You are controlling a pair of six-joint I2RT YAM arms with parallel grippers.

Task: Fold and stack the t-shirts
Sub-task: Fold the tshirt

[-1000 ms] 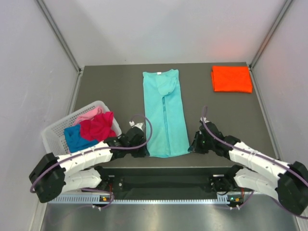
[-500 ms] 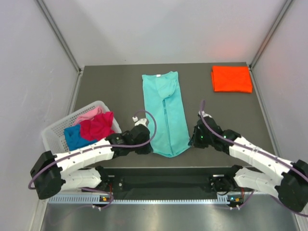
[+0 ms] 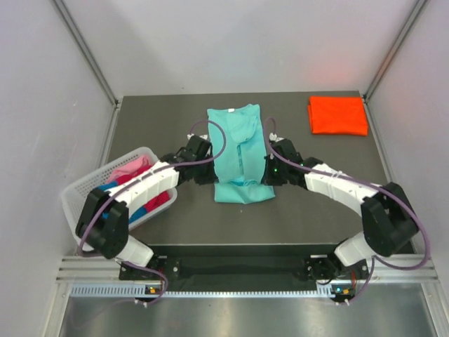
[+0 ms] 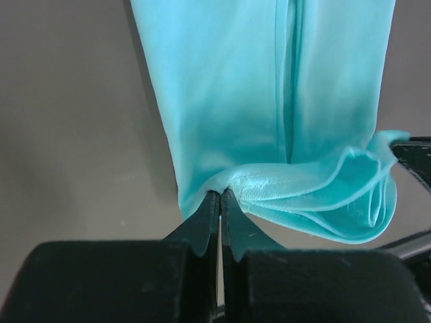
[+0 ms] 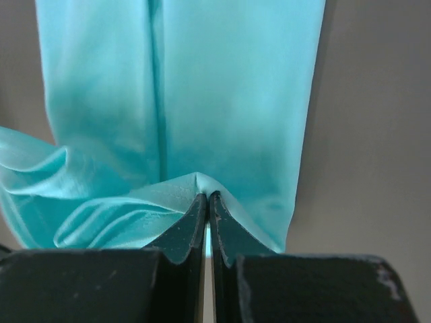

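A long teal t-shirt (image 3: 237, 140) lies down the middle of the table, its near end lifted and doubled over so a fold bulges at the front. My left gripper (image 3: 212, 170) is shut on the hem's left corner, and in the left wrist view the left gripper (image 4: 220, 194) pinches bunched teal t-shirt cloth (image 4: 269, 101). My right gripper (image 3: 267, 170) is shut on the right corner; the right wrist view has the right gripper (image 5: 206, 195) nipping a peak of the teal t-shirt (image 5: 202, 87). A folded orange t-shirt (image 3: 338, 115) lies at the far right.
A white lattice basket (image 3: 81, 191) stands at the left edge, partly under my left arm, with a pink t-shirt (image 3: 128, 170), a magenta-red one (image 3: 163, 199) and a blue one (image 3: 142, 210) showing in it. Grey walls close in the table's sides.
Both grippers have travelled from the near edge towards the far side, carrying the teal shirt's hem up and over its own body. The shirt now looks shorter, with a fold at the front.
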